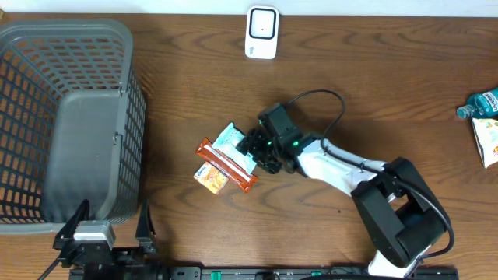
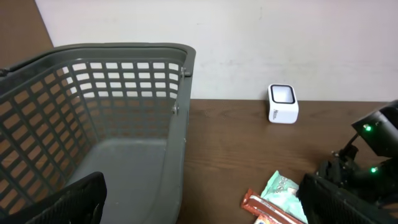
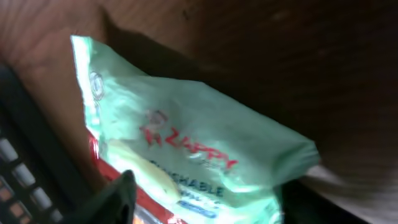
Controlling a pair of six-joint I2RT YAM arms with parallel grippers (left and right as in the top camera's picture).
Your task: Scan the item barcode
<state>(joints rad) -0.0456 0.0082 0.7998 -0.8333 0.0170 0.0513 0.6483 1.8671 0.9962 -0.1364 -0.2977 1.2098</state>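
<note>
A brown wooden worktop (image 1: 194, 93) fills the overhead view. A grey slatted basket (image 1: 70, 117) stands on its left part, with nothing seen inside it. The right arm (image 1: 342, 167), white and black, reaches from the lower right towards the middle of the worktop.

The left tool (image 1: 110, 222) sits low at the near edge, just beside the basket's front corner. Its two dark fingers (image 2: 74, 199) stand wide apart in the left wrist view, with nothing between them.

The right tool (image 1: 261, 152) is down over a small heap of snacks near the middle. It is at the right end of a green packet (image 1: 231, 140). In the right wrist view this green packet (image 3: 186, 149) fills most of the picture, printed side up with red lettering, and two dark fingers show at its lower edge. I cannot tell from the pictures whether the jaws are closed on the packet or only set around it.

A white scanner (image 1: 262, 33) stands at the far edge, well apart from the heap. A red bar (image 1: 226, 165) lies slantwise across the near side of the green packet, and an orange packet (image 1: 210, 179) lies touching the bar. At the right edge are a blue bottle (image 1: 478, 105) and a pale box (image 1: 489, 140).
</note>
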